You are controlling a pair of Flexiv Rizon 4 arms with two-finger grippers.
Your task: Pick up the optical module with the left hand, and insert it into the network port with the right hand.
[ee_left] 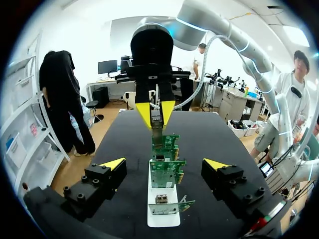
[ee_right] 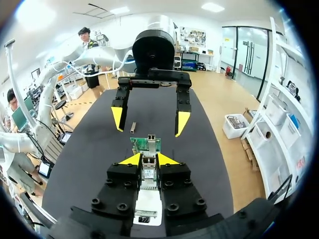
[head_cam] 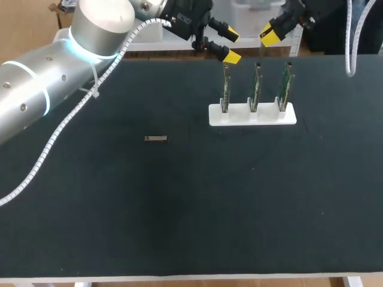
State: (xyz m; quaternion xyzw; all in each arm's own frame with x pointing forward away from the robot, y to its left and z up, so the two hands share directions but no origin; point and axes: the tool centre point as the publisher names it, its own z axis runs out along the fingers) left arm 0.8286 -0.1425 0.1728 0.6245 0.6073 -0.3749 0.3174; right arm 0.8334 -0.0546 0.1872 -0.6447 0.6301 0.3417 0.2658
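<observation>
My left gripper (head_cam: 230, 46) spread wide, holding nothing, hovering at far edge of black tabletop (head_cam: 179, 209). Just beside it: white slotted holder (head_cam: 251, 115) with three upright green circuit cards (head_cam: 256, 84). Small silver optical module (head_cam: 155, 139) lies flat on tabletop, well apart from both grippers. My right gripper (ee_left: 156, 114) hangs above cards; gripping another silver module.

Silver left arm (head_cam: 30, 95), cyan rings, white ribbed cable (head_cam: 66, 119); black screw-studded left gripper (ee_left: 164, 164), yellow tips.
</observation>
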